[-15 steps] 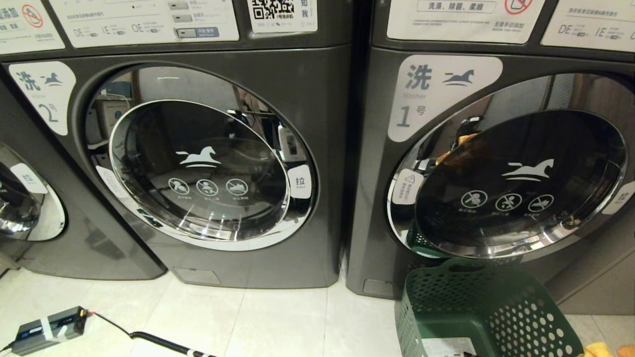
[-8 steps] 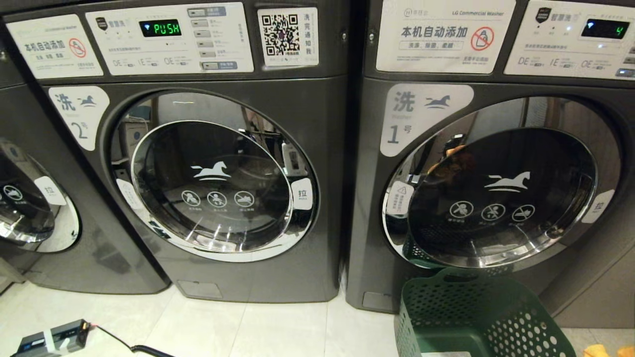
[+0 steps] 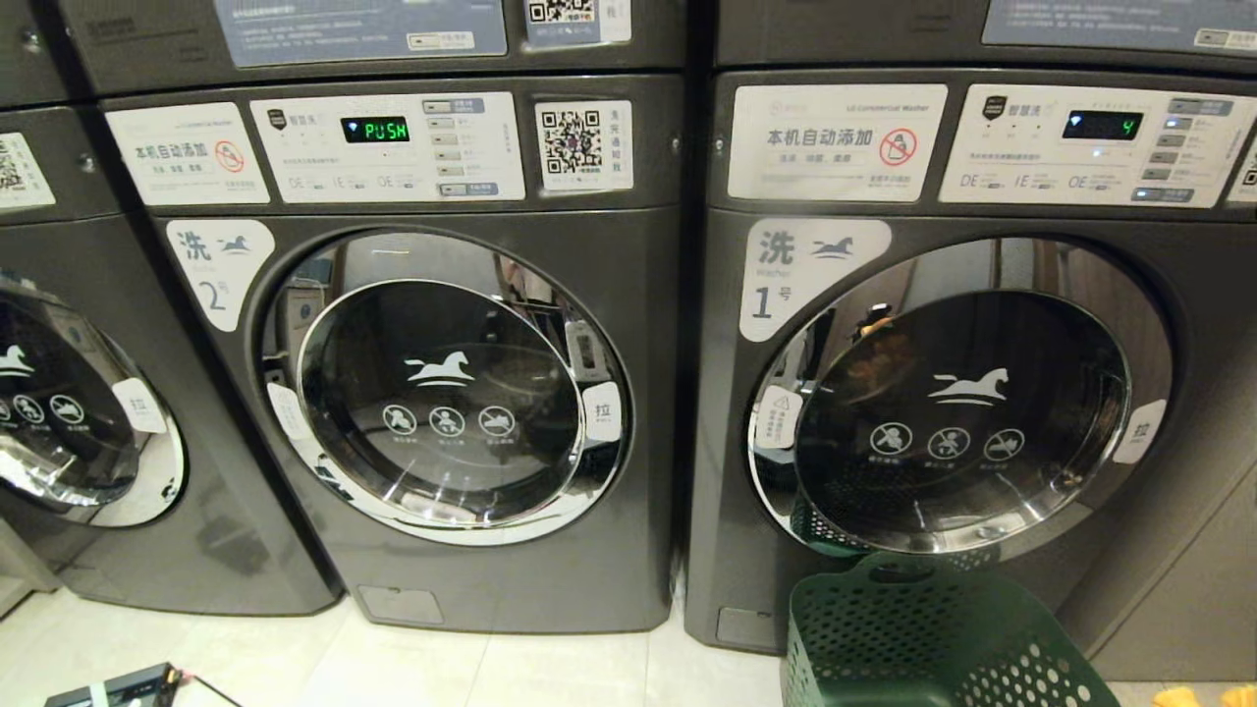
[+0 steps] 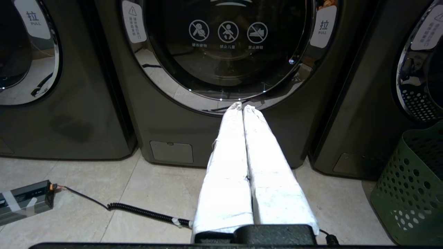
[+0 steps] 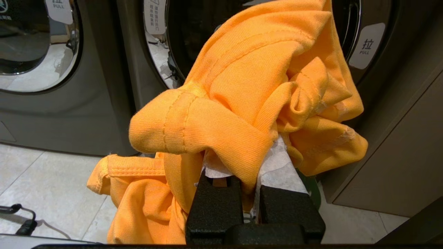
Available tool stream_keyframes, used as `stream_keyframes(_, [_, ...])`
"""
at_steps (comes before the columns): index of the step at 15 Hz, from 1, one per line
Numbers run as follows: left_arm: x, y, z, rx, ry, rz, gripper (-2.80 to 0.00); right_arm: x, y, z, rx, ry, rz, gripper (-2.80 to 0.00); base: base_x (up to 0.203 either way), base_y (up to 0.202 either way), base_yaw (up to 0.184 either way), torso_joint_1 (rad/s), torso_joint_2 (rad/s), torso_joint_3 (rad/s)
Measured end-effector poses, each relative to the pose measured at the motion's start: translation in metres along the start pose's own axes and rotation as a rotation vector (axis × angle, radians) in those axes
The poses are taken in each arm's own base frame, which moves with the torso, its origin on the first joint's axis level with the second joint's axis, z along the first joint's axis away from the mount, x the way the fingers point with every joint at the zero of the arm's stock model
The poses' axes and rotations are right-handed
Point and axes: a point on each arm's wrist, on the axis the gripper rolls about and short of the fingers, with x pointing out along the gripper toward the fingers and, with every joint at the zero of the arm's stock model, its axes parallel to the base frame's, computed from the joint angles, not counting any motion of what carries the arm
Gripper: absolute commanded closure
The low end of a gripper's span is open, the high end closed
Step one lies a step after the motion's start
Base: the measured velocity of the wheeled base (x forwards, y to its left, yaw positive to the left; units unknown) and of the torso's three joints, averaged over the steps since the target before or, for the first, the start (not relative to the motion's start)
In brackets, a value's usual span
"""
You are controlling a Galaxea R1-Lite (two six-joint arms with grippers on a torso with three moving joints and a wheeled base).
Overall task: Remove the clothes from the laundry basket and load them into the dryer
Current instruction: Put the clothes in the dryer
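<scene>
As the head camera tilted upward over the last second, the whole picture slid down: the control panels with the green "PUSH" display [image 3: 374, 130] came into full view, and the green laundry basket [image 3: 933, 638] sank toward the bottom edge. The machines themselves did not move; only the view changed.

The right pincer [image 5: 247, 162] was pressed together on an orange garment [image 5: 256, 90], which hung bunched over its white-wrapped fingers [image 5: 277, 173] in front of the round door of machine number 1 [image 3: 957, 417]. That door was closed. The left pincer [image 4: 242, 107] was pressed together too and held nothing; it pointed at the lower rim of the door of machine number 2 [image 3: 442, 393], above the tiled floor [image 4: 138, 180].

In my judgement, the robot was straightening up after picking a garment from the basket, so one piece was already lifted out. The dryer door was not yet open, and this seemed to be the next need before loading. A power adapter [image 4: 24, 200] with its cable lay on the floor at the left.
</scene>
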Motion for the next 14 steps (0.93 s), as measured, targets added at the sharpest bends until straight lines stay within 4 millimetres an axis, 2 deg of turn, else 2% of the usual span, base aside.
stream_keyframes(9, [0.0000, 0.0000, 0.0002, 0.000, -0.002, -0.001, 0.00, 0.0000, -0.0001, 0.0002, 0.018, -0.002, -0.003, 0.00, 0.000, 0.007, 0.001, 0.001, 0.00, 0.025])
stream_keyframes(14, [0.0000, 0.0000, 0.0001, 0.000, -0.001, -0.001, 0.00, 0.0000, -0.0001, 0.0001, 0.020, -0.001, -0.003, 0.00, 0.000, 0.179, 0.000, 0.002, 0.00, 0.002])
